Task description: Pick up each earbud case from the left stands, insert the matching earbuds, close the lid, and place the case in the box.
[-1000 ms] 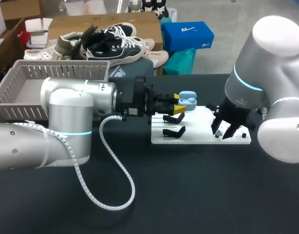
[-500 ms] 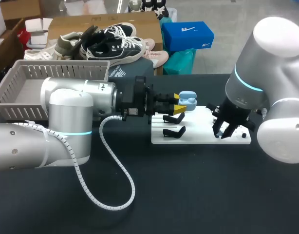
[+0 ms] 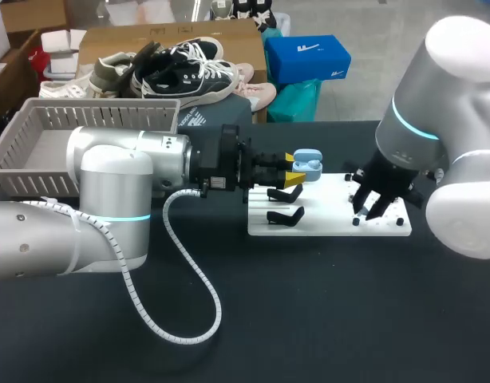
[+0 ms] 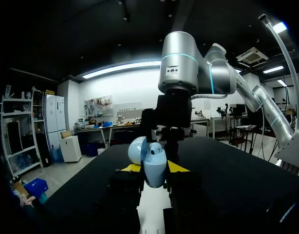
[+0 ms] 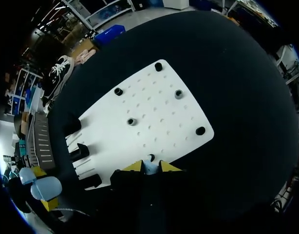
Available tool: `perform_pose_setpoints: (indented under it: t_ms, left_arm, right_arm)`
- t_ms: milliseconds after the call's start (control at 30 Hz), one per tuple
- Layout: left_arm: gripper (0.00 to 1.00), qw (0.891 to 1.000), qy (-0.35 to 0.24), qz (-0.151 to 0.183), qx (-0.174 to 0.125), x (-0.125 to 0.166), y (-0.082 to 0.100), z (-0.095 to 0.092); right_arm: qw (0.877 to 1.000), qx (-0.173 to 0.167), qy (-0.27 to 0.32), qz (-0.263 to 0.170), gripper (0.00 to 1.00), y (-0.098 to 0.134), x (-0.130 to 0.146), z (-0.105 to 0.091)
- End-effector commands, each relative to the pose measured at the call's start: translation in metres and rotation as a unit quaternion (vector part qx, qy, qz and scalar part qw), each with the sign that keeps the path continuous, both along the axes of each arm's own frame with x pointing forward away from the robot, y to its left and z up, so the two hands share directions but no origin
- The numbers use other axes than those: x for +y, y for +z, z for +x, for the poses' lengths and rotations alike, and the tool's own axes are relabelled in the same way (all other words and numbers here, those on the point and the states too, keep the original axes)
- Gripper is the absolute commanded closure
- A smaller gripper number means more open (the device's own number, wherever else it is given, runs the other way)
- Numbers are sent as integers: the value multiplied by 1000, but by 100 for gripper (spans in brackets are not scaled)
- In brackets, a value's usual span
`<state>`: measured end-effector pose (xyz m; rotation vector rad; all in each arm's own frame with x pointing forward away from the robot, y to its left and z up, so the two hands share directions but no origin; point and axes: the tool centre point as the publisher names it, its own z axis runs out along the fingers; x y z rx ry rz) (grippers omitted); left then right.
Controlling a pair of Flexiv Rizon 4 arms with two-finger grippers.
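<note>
My left gripper [image 3: 295, 168] is shut on a light blue earbud case [image 3: 308, 164] with its lid open, held above the left end of the white board [image 3: 333, 226]. In the left wrist view the case [image 4: 153, 165] stands upright between the yellow tips, lid tilted back. My right gripper [image 3: 368, 209] hangs over the board's right part. In the right wrist view its yellow tips [image 5: 150, 167] pinch a small pale earbud [image 5: 150, 169] just above the board [image 5: 154, 114]. The case [image 5: 44, 187] shows off to the side there too.
Three black stands [image 3: 284, 195] [image 3: 284, 215] sit on the board's left part and small black pegs [image 5: 178, 93] dot its right part. A grey slatted basket [image 3: 37, 148] stands at the back left. A white spiral cable [image 3: 189, 279] loops on the black table.
My right gripper has closed on the earbud and lifted a little up and to the right off the board. The left arm and the case have not moved.
</note>
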<state>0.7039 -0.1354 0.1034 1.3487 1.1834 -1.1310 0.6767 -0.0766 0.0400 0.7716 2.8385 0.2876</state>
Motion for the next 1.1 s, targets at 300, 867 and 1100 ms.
perform_pose_setpoints:
  t_ms: [300, 867, 1100]
  left_arm:
    - [100, 1000, 3, 0, -1, 0, 0, -2]
    - [100, 1000, 3, 0, -1, 0, 0, -2]
    - [100, 1000, 3, 0, -1, 0, 0, -2]
  right_arm:
    - [999, -39, -13, -6, 100, 77, -22, -20]
    - [972, 10, 230, -55, 100, 178, 50, -19]
    - [956, 29, 279, -89, 100, 167, 83, -8]
